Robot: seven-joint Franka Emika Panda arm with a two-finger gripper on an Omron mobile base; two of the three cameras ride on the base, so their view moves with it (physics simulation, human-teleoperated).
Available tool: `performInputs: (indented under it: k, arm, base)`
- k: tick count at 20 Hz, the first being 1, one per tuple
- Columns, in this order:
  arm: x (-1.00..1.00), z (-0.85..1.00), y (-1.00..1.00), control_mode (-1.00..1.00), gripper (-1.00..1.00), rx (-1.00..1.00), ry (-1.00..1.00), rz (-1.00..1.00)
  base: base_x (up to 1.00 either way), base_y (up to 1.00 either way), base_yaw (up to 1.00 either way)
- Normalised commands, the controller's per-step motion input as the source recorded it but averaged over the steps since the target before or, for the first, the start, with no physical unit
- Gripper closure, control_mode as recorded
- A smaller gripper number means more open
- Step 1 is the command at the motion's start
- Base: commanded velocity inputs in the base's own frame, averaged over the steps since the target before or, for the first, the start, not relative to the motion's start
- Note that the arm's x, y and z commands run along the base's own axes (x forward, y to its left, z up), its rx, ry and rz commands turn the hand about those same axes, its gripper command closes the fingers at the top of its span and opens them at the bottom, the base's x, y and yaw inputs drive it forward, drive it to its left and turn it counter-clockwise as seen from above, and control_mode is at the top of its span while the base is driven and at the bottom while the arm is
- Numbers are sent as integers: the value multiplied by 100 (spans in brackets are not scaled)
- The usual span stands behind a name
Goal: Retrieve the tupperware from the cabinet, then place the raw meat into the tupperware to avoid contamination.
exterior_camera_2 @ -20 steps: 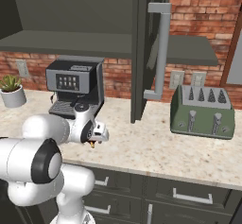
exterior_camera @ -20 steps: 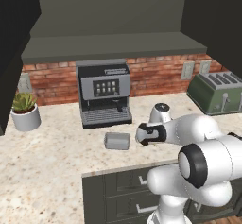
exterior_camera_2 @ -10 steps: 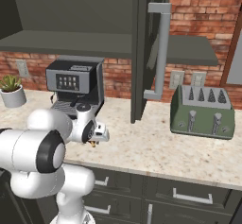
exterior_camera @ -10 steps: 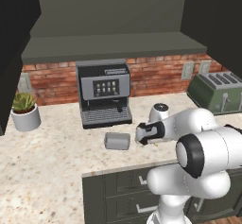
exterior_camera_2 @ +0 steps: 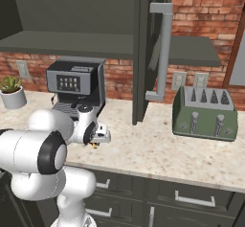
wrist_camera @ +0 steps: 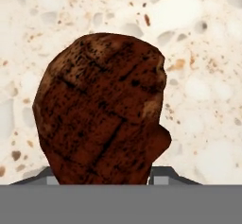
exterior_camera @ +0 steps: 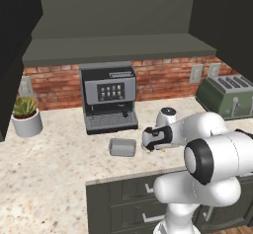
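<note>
The gripper [exterior_camera: 151,148] sits low over the speckled surface [exterior_camera: 59,178], just right of the tupperware [exterior_camera: 122,147], which lies in front of the coffee machine [exterior_camera: 108,96]. In the hand view the meat [wrist_camera: 101,109] looms large right at the gripper, its lower end between the fingers; whether they are clamped on it cannot be told. The cabinet [exterior_camera_2: 148,49] stands open above, one door swung out near the toaster [exterior_camera_2: 205,113]. A potted plant [exterior_camera: 26,115] stands far left.
</note>
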Motion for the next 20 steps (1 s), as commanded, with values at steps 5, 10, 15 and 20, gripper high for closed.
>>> performInputs:
  k: [5, 10, 15, 20]
  arm:
    - [-6, 14, 0, -100, 100, 1, 0, -5]
    - [-22, 62, 16, -100, 100, 6, 0, -17]
    - [-45, 58, 35, -100, 100, 9, -1, -34]
    - [-22, 51, 53, -100, 100, 13, 0, -53]
  base:
    - [0, 0, 0]
    - [0, 0, 0]
    - [0, 0, 0]
    - [0, 0, 0]
